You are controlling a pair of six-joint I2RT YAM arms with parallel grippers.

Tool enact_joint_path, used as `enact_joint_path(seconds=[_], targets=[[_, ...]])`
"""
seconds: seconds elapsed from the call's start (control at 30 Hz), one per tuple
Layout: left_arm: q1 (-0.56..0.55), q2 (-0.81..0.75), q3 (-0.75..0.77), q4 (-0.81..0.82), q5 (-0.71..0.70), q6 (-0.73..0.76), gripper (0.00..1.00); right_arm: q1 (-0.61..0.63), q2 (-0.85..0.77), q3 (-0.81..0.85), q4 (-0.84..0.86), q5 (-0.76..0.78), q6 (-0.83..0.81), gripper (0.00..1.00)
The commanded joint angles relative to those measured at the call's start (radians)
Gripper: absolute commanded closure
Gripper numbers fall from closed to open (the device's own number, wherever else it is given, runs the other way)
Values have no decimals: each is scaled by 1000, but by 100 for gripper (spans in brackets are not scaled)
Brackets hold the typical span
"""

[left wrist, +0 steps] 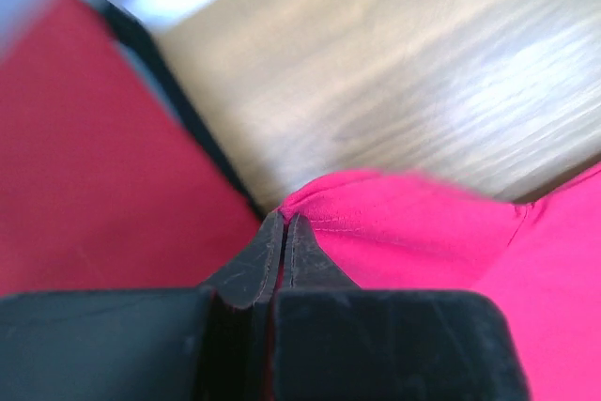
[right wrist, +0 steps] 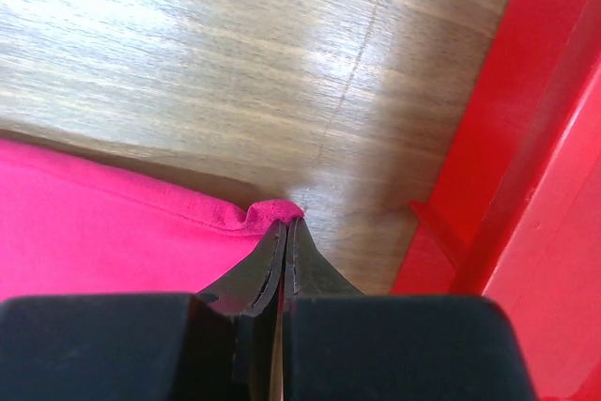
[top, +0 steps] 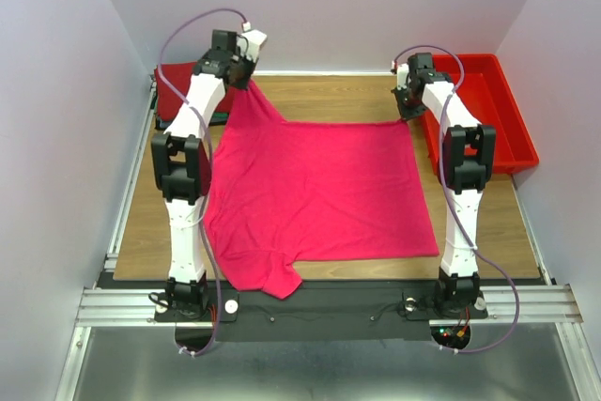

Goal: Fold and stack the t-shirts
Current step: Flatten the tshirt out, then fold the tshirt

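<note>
While aloft, t-shirt (top: 319, 190) corner inside left gripper (left wrist: 285, 223)

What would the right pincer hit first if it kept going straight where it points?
Probably the wooden table, just past the pink shirt it pinches; the red bin lies off to its side, though depth is unclear.

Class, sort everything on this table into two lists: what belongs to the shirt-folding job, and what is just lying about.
Belongs to the job:
bright pink cotton t-shirt, spread out
folded dark red t-shirt, far left corner

Just lying about:
red plastic bin, far right
</note>
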Motion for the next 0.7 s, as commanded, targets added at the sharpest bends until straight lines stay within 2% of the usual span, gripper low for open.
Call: enact_joint_path(seconds=[0.0, 0.27, 0.67], targets=[[29, -132, -45, 73, 38, 34, 100, -12, -88, 23, 31, -23, 17, 99], [51, -198, -147, 79, 90, 43, 100, -12, -157, -35, 54, -55, -2, 99], [51, -365, -430, 148, 84, 17, 100, -13, -266, -150, 58, -106, -63, 99]])
